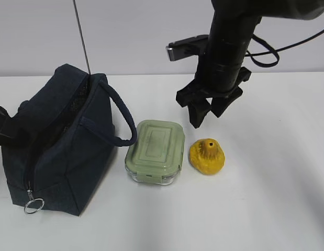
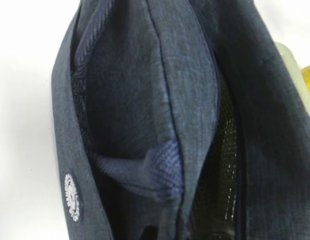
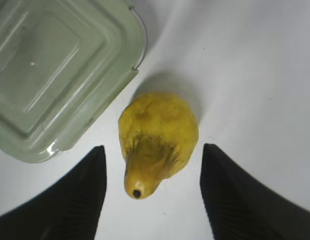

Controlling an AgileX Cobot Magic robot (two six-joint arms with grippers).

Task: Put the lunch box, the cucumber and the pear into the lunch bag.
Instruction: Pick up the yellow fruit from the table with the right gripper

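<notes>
I am holding the right gripper (image 1: 205, 116) above the pear (image 1: 207, 156), its jaws spread wide and gripping nothing; from the wrist the two fingers (image 3: 77, 200) are flanking the fruit without touching it. The pear is sitting on the white table (image 1: 266, 209), with the lunch box (image 1: 155, 151) just beside it and the lunch bag (image 1: 57, 151) beyond the box. The left gripper is shut, and its camera is showing bag fabric. I am not seeing the cucumber.

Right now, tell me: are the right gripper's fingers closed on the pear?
No, the right gripper is open, its fingers standing apart on either side of the pear.
</notes>
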